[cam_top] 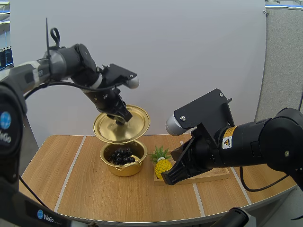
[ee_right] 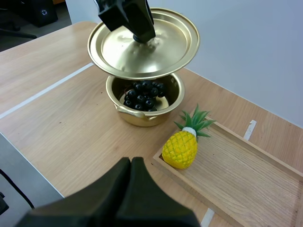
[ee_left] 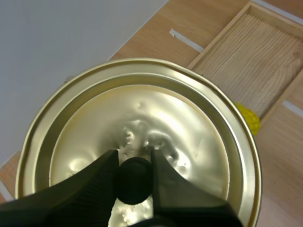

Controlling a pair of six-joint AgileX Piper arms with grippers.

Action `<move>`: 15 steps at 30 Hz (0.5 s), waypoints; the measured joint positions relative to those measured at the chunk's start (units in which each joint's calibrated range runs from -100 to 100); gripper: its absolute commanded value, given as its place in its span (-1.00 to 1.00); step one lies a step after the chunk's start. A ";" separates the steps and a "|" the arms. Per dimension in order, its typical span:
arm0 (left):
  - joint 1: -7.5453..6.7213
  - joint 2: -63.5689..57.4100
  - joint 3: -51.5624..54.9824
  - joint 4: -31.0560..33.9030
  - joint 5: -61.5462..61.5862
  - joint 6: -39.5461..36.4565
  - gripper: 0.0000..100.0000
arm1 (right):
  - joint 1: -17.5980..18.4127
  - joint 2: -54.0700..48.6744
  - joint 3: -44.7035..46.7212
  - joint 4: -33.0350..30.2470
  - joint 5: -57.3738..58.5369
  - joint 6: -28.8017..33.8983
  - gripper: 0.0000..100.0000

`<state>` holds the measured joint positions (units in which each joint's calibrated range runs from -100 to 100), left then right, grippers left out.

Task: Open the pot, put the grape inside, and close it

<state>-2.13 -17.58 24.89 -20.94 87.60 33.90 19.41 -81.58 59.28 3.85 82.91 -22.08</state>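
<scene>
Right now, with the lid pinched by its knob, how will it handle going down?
The lid looks thin, dented metal: probably light and stiff. The left gripper pinches only the small round knob, so it may swivel or tilt; it hangs tilted over the pot.

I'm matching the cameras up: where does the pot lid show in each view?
High view: lid hangs tilted over the pot, left gripper pinching its knob.
Left wrist view: lid beneath the left gripper, beside the wooden tray.
Right wrist view: lid above the pot of grapes.
Shared landmark: wooden tray.
</scene>
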 measured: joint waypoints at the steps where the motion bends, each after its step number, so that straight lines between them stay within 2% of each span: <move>1: 0.00 0.88 0.01 0.00 -0.74 0.09 -1.00 | 0.00 0.00 0.00 0.00 0.00 0.00 -1.00; 15: 0.00 18.06 0.26 0.26 -11.29 1.48 -1.00 | 0.00 0.00 0.00 0.00 0.00 0.00 -1.00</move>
<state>-2.13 0.49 25.16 -20.67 76.31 35.38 19.41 -81.58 59.28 3.85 82.91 -22.08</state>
